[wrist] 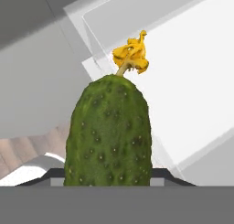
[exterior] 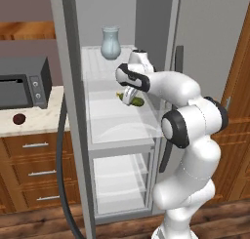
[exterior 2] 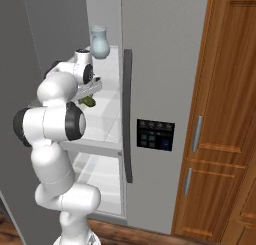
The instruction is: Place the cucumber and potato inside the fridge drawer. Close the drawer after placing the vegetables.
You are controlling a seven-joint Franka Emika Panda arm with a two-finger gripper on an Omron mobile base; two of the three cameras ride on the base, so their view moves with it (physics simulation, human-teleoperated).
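Observation:
My gripper [exterior: 129, 98] is shut on the cucumber [exterior: 136, 101], a dark green bumpy vegetable with a yellow tip. It hangs inside the open grey fridge, just above the fridge drawer [exterior: 122, 144], a frosted clear box that is pulled out. From the right, the cucumber [exterior 2: 89, 101] pokes out below the gripper [exterior 2: 86, 96] over the drawer [exterior 2: 102, 135]. The hand view has the cucumber [wrist: 109, 131] upright between the finger tips, with the pale drawer [wrist: 183, 81] behind it. The potato [exterior: 19, 119], a small reddish-brown lump, lies on the counter [exterior: 39, 122] to the left of the fridge.
A pale blue vase [exterior: 111, 43] stands on the shelf above the drawer. The open fridge door [exterior: 71, 111] stands between the counter and the fridge interior. A dark microwave [exterior: 22, 82] sits behind the potato. Clear lower bins [exterior: 119, 179] lie beneath the drawer. Wooden cabinets [exterior 2: 220, 114] flank the right.

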